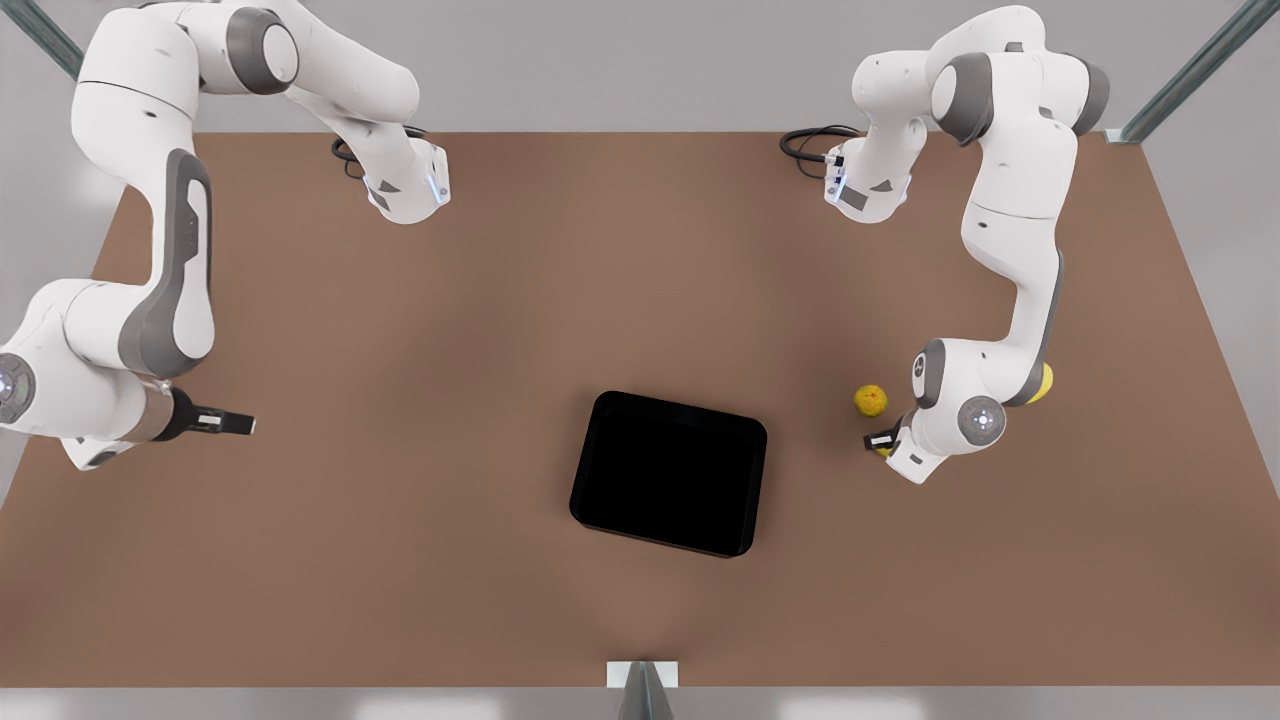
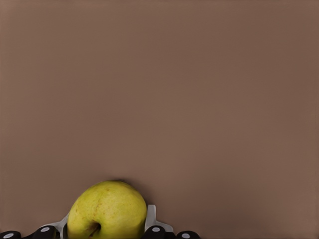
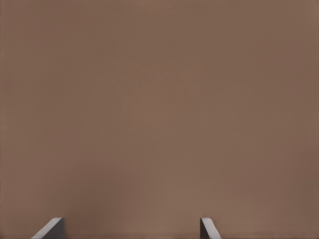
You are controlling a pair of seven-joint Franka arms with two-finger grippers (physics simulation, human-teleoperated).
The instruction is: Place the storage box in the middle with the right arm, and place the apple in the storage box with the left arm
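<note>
The storage box [image 1: 668,472] sits on the brown bench [image 1: 400,560] near its middle, slightly rotated. The left claw [image 1: 882,444] — at the front view's right — pinches the apple [image 2: 107,210] between its fingers [image 2: 150,217], just beside an orange-yellow fruit [image 1: 871,400]. The right claw [image 1: 240,425] hovers at the front view's left, fingers [image 3: 208,228] spread, well apart from the box.

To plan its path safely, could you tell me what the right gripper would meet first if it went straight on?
Probably the bare table: the right gripper, open, seems angled down at it. The box lies farther that way.
</note>
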